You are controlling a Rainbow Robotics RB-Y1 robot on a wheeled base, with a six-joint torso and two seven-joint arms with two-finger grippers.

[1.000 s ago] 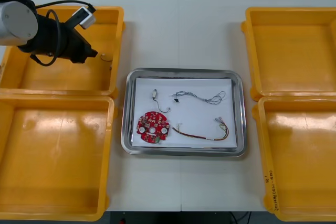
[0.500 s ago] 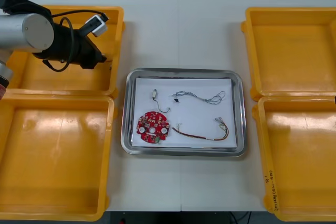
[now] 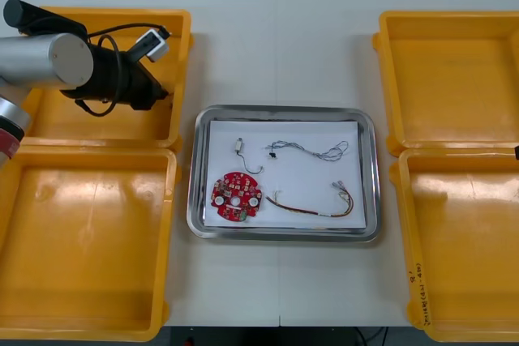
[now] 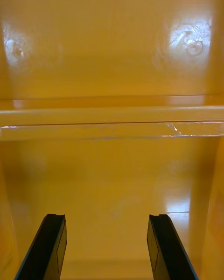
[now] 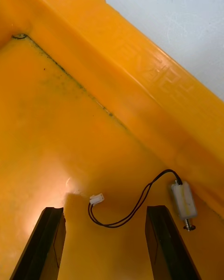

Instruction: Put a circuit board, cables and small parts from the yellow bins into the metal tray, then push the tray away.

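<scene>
There are four yellow bins: the far left bin [image 3: 180, 54], the near left bin [image 3: 81, 232], the far right bin [image 3: 454, 79] and the near right bin [image 3: 462, 241]. Between them stands one metal tray [image 3: 284, 235], white inside. It holds four things: one round red circuit board [image 3: 235, 194], one small metal part [image 3: 238, 148], one twisted blue and white cable [image 3: 308, 150] and one red and yellow cable [image 3: 312, 208]. The left gripper [image 3: 156, 93] is low in the far left bin, close to its right wall. Its fingers [image 5: 51, 242] stand apart and hold nothing. Just beyond them lies a second small metal part [image 5: 183, 204] on a black cable [image 5: 135, 210], the part almost at the foot of the wall. The right gripper [image 4: 106, 217] hangs spread and empty over a bin on the right side; which of the two I cannot tell. Bare table [image 3: 276, 46] runs between the tray and the bins on both sides. A wide free strip reaches from the tray's far rim to the table's far edge.
</scene>
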